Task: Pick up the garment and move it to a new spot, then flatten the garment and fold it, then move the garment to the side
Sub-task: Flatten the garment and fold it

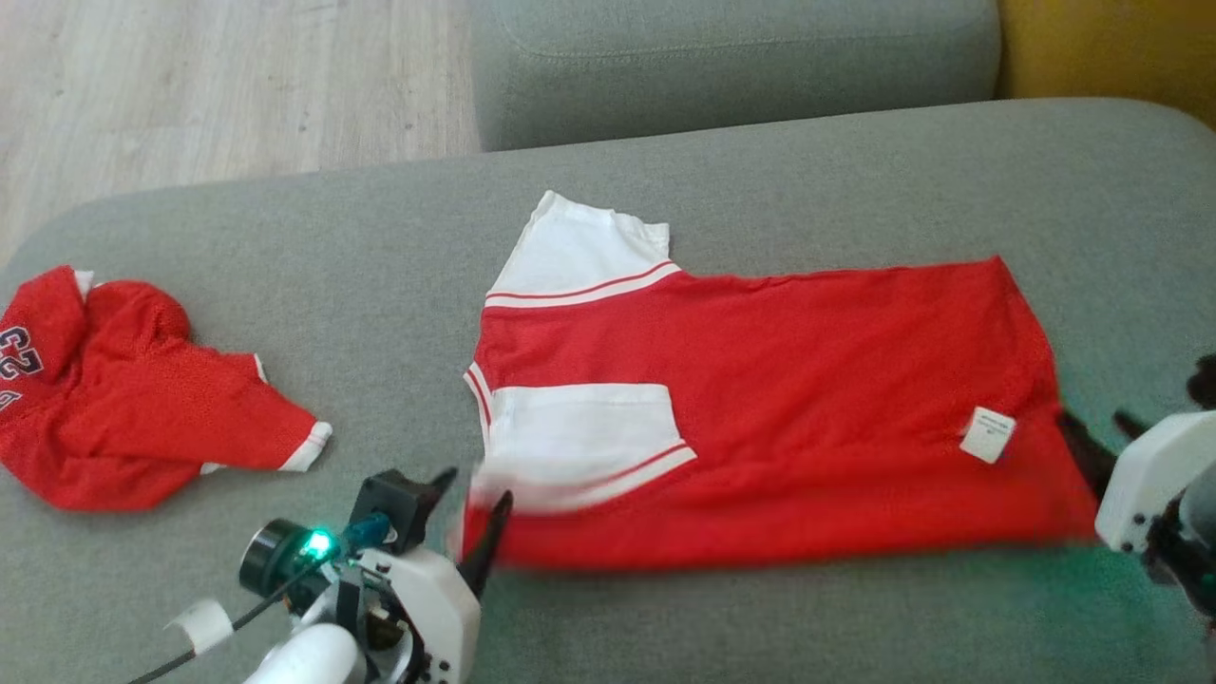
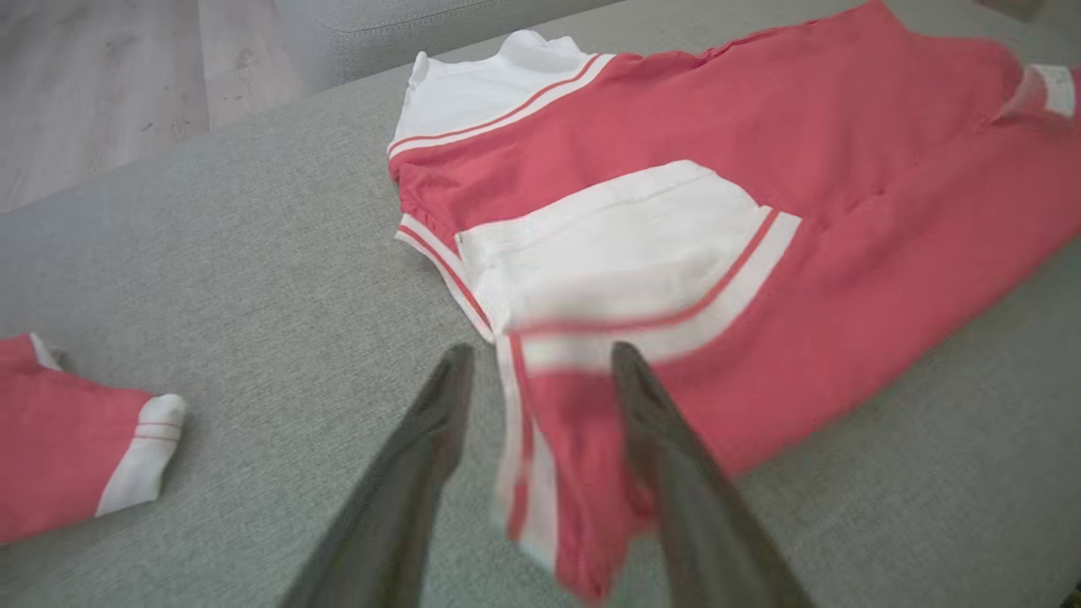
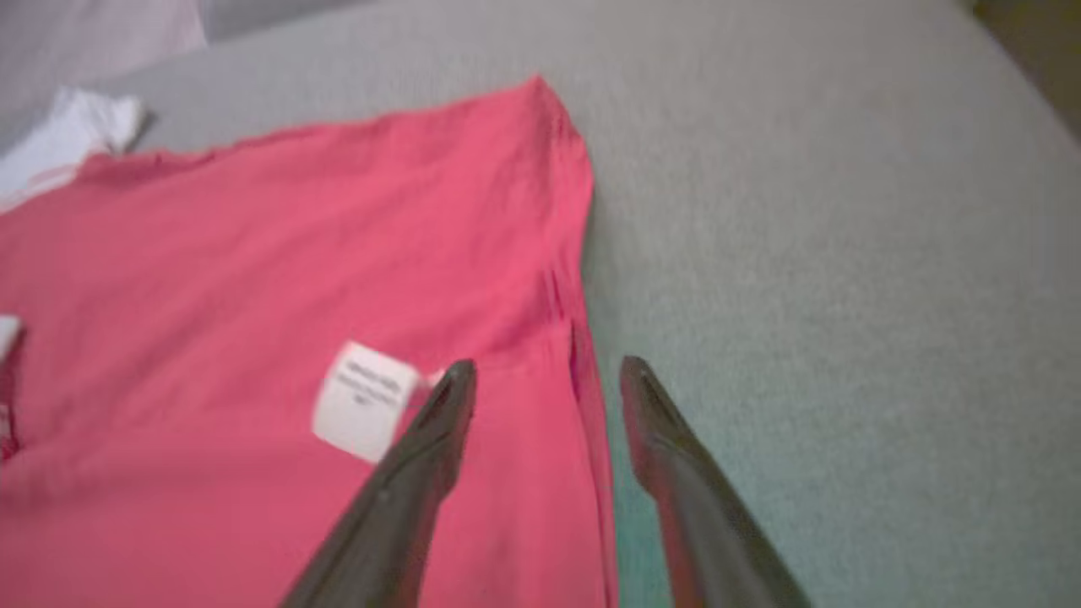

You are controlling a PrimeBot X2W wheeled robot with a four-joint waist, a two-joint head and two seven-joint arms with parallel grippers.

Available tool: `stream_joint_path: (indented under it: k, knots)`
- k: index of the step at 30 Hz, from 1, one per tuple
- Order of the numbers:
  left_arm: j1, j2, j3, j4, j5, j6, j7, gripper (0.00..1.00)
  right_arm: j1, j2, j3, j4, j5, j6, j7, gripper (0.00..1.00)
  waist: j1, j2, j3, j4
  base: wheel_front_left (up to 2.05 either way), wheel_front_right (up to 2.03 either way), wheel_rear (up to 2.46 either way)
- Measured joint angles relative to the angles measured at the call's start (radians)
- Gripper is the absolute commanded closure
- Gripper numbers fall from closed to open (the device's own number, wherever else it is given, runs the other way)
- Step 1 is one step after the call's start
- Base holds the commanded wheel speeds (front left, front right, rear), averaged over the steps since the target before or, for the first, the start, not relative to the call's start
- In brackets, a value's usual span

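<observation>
1. A grey sofa seat (image 1: pixel 285 247) carries everything. A matching grey back cushion (image 1: pixel 722 66) sits past its far edge, with pale wood floor (image 1: pixel 190 85) to the far left.
2. The garment (image 1: pixel 807 380), a red shirt with white sleeves, lies flat across the middle and right of the seat. Its neck end is toward the left and its hem toward the right.
3. A second red garment (image 1: pixel 123 399) with white cuffs and dark numerals lies crumpled at the seat's left end, well apart from the first.
4. The left pincer (image 1: pixel 473 489) is at the garment's near left corner with its two dark fingers spread apart. In the left wrist view a blurred flap of red cloth with white striping (image 2: pixel 549 473) stands between them. It is not pinched.
5. The right pincer (image 1: pixel 1097 427) is at the hem end, also spread open. In the right wrist view its fingers (image 3: pixel 422 473) straddle the garment's side edge, one over red cloth and the other over bare seat.
6. The far sleeve (image 1: pixel 579 256) lies spread out on the seat, while the near sleeve (image 1: pixel 579 427) is folded over the red body.
7. A small white label (image 1: pixel 988 434) lies on the cloth near the hem, just beside the right pincer's inner finger.
</observation>
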Motion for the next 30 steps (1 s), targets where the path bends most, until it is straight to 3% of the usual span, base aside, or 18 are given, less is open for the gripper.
stream_joint_path:
  k: [5,8,11,17,24,28,29,30]
  knots:
    - [-0.001,0.0,0.018,-0.014,0.014,0.045,-0.015,0.0,-0.003,0.03,-0.035,-0.057,-0.022,0.0,-0.154,0.0,0.0001,0.0,0.017,-0.003,0.0,0.0,0.0]
    - [-0.005,-0.004,0.055,-0.037,0.03,0.089,-0.072,0.0,-0.008,0.054,-0.045,-0.114,-0.048,0.0,-0.303,0.0,0.0001,0.0,0.032,-0.004,0.0,0.0,0.0]
    - [-0.037,-0.024,0.11,-0.062,0.047,0.127,-0.2,0.0,-0.016,0.089,-0.046,-0.161,-0.066,0.0,-0.449,0.0,0.0001,0.0,0.048,-0.006,0.0,0.0,0.0]
    - [-0.113,-0.099,0.191,-0.082,0.039,0.138,-0.454,0.0,-0.02,0.168,-0.033,-0.207,-0.117,0.0,-0.669,0.0,0.0001,0.0,0.088,-0.018,0.0,0.0,0.0]
    - [-0.208,-0.104,0.2,0.016,0.044,0.07,-0.48,0.0,-0.056,0.213,-0.028,-0.18,-0.161,0.0,-0.727,0.0,0.0001,-0.0001,0.163,-0.043,0.0,0.0,0.0]
    - [-0.386,-0.066,0.18,0.11,0.042,-0.028,-0.362,0.0,-0.14,0.222,-0.027,-0.177,-0.17,0.0,-0.734,0.0,0.0002,0.0,0.222,-0.073,0.0,0.0,0.0]
    - [-0.487,-0.047,0.171,0.173,0.032,-0.09,-0.289,0.0,-0.185,0.225,-0.025,-0.178,-0.174,0.0,-0.734,0.0,0.0003,0.0,0.255,-0.09,0.0,0.0,0.0]
    - [-0.533,-0.044,0.172,0.209,0.012,-0.12,-0.246,0.0,-0.204,0.226,-0.023,-0.177,-0.178,0.0,-0.734,0.0,0.0003,-0.0001,0.272,-0.1,0.0,0.0,0.0]
